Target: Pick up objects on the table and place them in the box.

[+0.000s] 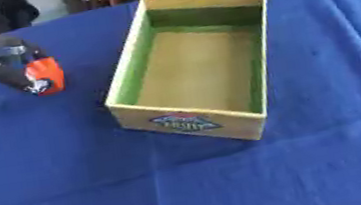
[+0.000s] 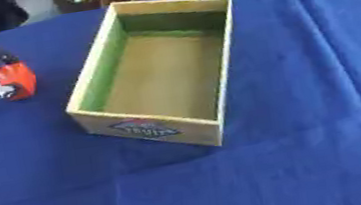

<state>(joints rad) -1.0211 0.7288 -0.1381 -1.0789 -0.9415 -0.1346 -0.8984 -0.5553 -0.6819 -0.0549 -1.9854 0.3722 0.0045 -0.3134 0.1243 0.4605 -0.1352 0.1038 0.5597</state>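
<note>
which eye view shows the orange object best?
Left eye view: the orange object sits well inside the frame, with the left hand curled round it. The right eye view shows the same object near its left edge, the hand partly cut off.

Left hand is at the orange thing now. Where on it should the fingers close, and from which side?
Grip the orange object across its rounded middle, coming from the robot's left and above, as the left hand already does: its dark fingers curl round the far and near sides. The right side faces the box, so leave that side free. The object's exact shape is unclear.
</note>
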